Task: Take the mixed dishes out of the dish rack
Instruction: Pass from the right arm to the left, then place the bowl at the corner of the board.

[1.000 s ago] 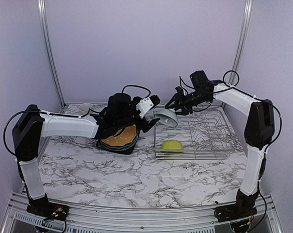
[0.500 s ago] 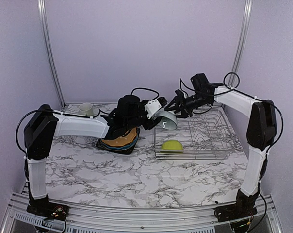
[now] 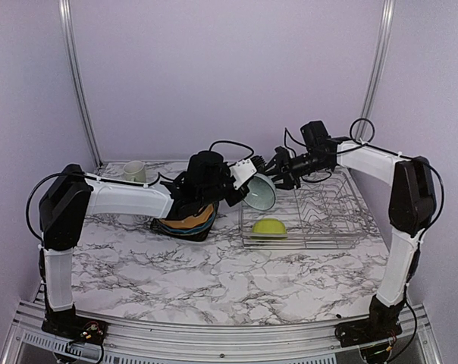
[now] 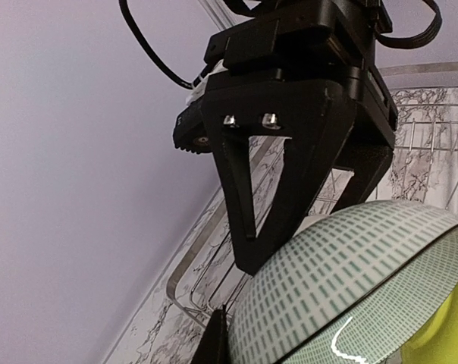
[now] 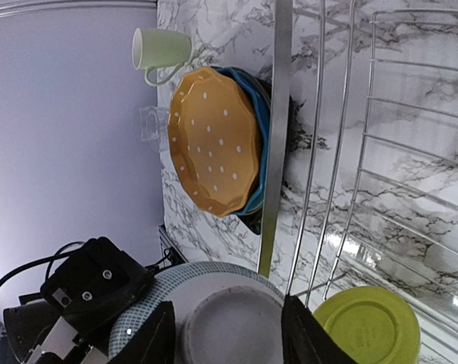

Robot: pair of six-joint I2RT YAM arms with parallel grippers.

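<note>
Top external: stretched in from 9 o'clock with left gripper (image 3: pixel 249 183), clamped on rim of small white bowl (image 3: pixel 263 194); met from 3 o'clock by right gripper (image 3: pixel 278 173), half-spread around its base. Tipped sideways, green-dashed, above dish rack (image 3: pixel 343 224) at its 9 o'clock end.

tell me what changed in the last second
The left gripper swung right from over the plates and closed on the rim of the white bowl, which the right gripper still holds over the rack's left edge. The lime bowl, plates and mug stayed put.
</note>
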